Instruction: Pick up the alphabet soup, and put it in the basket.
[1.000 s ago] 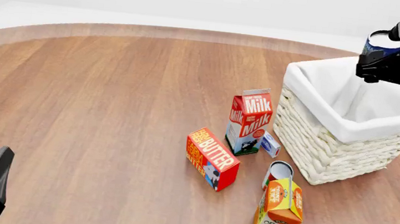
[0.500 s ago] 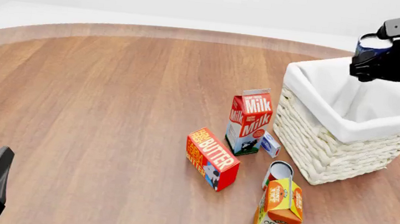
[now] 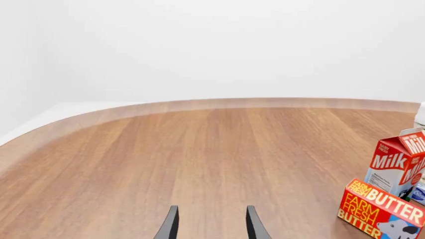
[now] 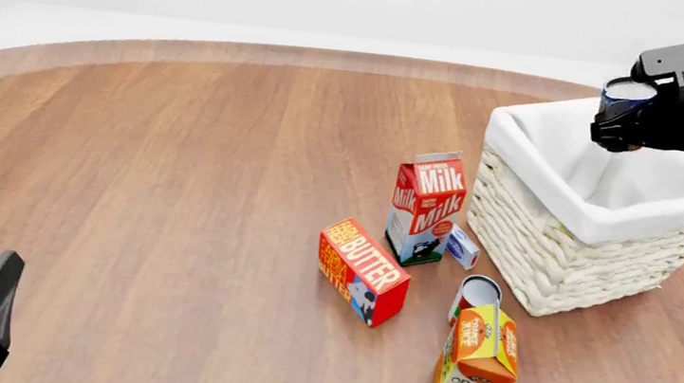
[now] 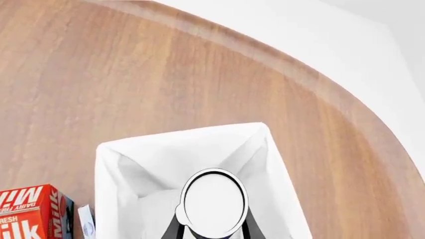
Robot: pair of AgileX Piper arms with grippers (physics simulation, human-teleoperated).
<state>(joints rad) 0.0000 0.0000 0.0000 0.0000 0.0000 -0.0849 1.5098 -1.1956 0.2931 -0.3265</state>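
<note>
One alphabet soup [image 4: 630,92] above basket [image 4: 563,262]

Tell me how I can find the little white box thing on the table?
Find the big wicker basket with the white cloth. Just left of it stands the tall red milk carton, and the little white box sits in the narrow space between them. It is by far the smallest thing there, white with blue, much lower than the butter box and the orange juice carton.
</note>
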